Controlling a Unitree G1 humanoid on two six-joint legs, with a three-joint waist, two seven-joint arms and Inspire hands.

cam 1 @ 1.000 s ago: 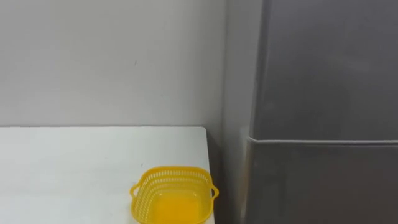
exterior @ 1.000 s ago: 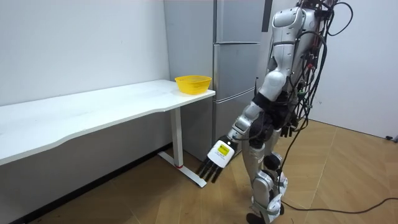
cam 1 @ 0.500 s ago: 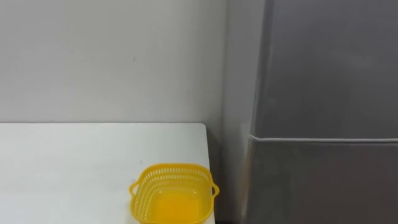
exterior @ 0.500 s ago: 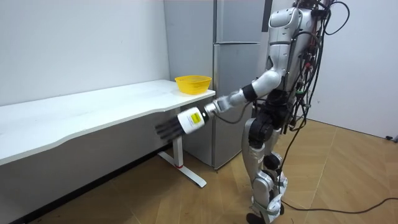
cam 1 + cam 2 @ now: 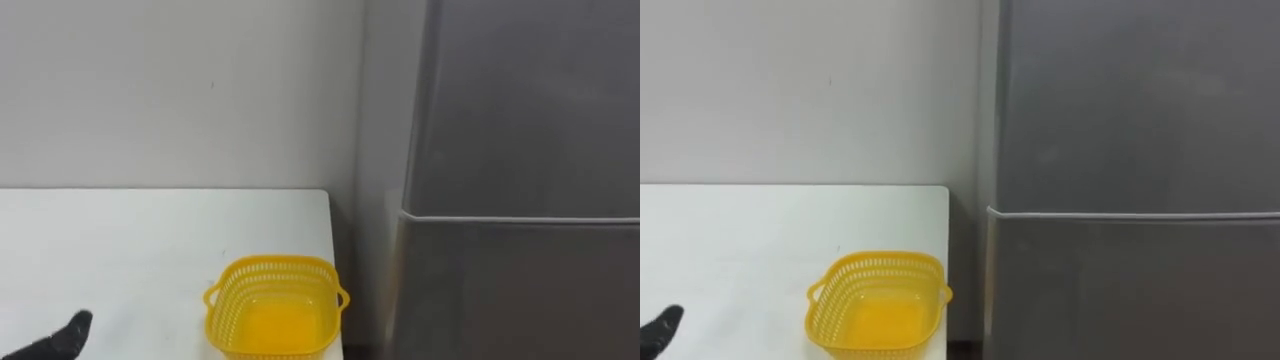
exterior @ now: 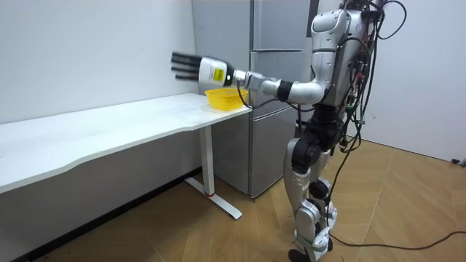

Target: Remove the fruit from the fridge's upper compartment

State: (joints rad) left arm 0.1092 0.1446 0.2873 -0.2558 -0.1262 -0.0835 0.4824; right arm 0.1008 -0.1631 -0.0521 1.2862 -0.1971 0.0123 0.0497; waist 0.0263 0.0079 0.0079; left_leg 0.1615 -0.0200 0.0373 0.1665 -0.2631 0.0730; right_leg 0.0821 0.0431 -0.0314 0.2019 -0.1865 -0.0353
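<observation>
On the left, the robot's left hand (image 6: 191,65) is held up high over the white table (image 5: 120,240), at the end of an arm bent at the elbow. Its fingers (image 6: 179,64) are straight and close side by side, and it holds nothing. In the eye views a dark tip pokes in at the bottom left over the table; this is likely one of those fingers, but too little of it shows to be sure. Near the right end of the table sits a yellow basket (image 5: 275,264) with small holes in its sides. It is empty. Just right of the table stands the grey fridge (image 5: 520,150). Its upper door (image 5: 530,100) is shut, and so is its lower door (image 5: 520,290). The robot stands on the wood floor (image 6: 408,211) in front of the fridge.
</observation>
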